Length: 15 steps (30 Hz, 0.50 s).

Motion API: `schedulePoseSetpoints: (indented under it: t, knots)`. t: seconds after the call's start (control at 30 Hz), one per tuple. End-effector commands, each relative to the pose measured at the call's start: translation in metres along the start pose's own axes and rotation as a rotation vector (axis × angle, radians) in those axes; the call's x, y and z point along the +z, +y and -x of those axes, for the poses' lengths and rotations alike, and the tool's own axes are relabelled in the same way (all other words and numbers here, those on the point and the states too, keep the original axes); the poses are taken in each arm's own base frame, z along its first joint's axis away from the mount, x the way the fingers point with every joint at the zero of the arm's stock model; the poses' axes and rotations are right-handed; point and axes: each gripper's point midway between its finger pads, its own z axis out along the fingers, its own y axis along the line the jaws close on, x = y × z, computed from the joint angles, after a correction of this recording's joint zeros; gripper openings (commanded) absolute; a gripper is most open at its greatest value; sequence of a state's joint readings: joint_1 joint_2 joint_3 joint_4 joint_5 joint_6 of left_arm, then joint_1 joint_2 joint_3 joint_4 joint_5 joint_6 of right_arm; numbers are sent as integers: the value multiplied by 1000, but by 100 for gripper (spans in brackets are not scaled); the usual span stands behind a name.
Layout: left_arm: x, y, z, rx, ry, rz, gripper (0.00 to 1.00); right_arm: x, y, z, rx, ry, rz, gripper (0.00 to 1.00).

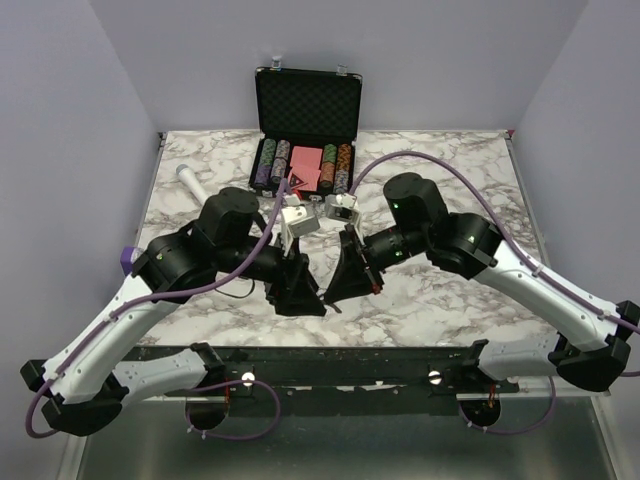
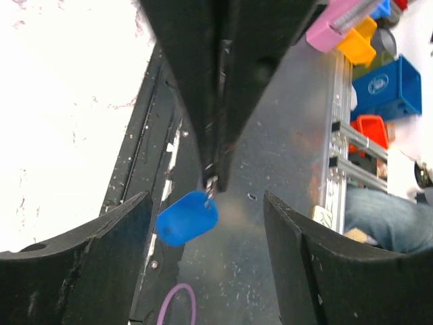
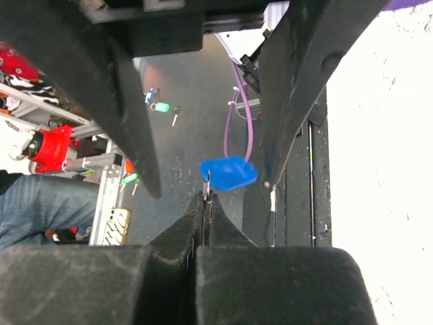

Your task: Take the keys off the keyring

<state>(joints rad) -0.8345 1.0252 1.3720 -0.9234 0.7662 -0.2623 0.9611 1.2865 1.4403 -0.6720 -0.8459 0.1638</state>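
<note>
The keyring's blue tag point(image 2: 187, 217) hangs in the air beyond the table's front edge; it also shows in the right wrist view point(image 3: 228, 172). My right gripper point(image 3: 205, 196) is shut on the thin metal piece at the tag's top. It enters the left wrist view from above. I cannot tell whether that metal sliver point(image 3: 208, 181) is ring or keys. My left gripper point(image 2: 206, 198) is open, its two fingers wide apart on either side of the tag and not touching it. In the top view the left gripper point(image 1: 297, 290) and right gripper point(image 1: 345, 280) meet tip to tip at front centre.
An open black case point(image 1: 307, 105) with poker chips stands at the back. A white microphone-like stick point(image 1: 192, 180) lies at back left. The black front rail point(image 1: 330, 360) runs under the grippers. Coloured bins point(image 2: 379, 81) and a green tag point(image 3: 160, 107) lie below.
</note>
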Motion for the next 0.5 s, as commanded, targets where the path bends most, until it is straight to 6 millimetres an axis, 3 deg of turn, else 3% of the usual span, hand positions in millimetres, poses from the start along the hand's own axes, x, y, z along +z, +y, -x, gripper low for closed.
schedulePoseSetpoints:
  t: [0.0, 0.1, 0.47]
  knots:
    - [-19, -5, 19, 35, -140, 61, 73, -11, 13, 19, -57, -97, -15, 1]
    - [-26, -17, 24, 72, -174, 32, 71, -12, 17, 22, -56, -101, -8, 1]
    - [-25, -11, 34, 73, -200, 68, 58, -11, 18, 29, -49, -102, 1, 1]
